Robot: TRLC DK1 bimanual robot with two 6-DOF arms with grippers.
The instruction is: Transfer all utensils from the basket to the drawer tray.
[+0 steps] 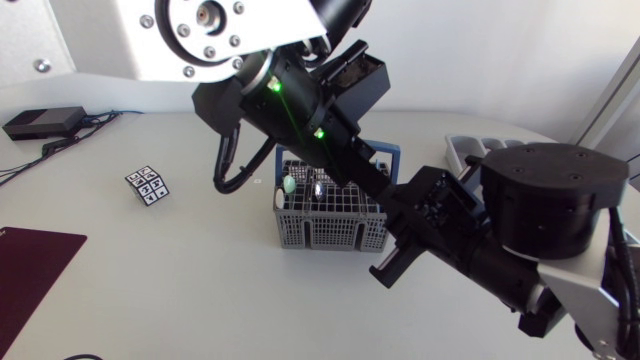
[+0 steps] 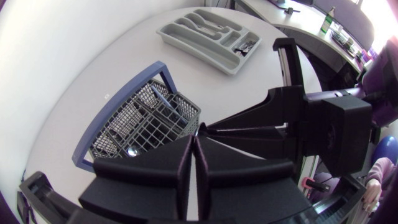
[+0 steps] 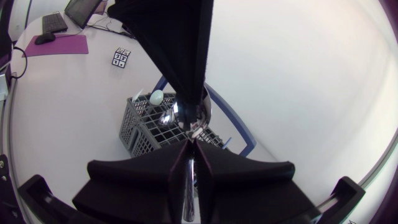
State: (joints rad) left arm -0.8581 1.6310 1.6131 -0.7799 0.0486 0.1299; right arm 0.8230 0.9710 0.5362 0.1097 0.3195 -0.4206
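A grey wire basket with a blue handle stands mid-table and holds several utensils, one with a pale head. The grey drawer tray lies at the back right; in the left wrist view, the tray holds some cutlery. My right gripper is shut on the handle of a shiny metal spoon, whose bowl shows over the basket. My left gripper is shut on the bowl end of the spoon, hovering beside the basket. My left arm crosses above the basket and hides part of it.
A small black-and-white marker cube sits left of the basket. A dark red mat lies at the front left. A black box with cables is at the back left. My right arm fills the front right.
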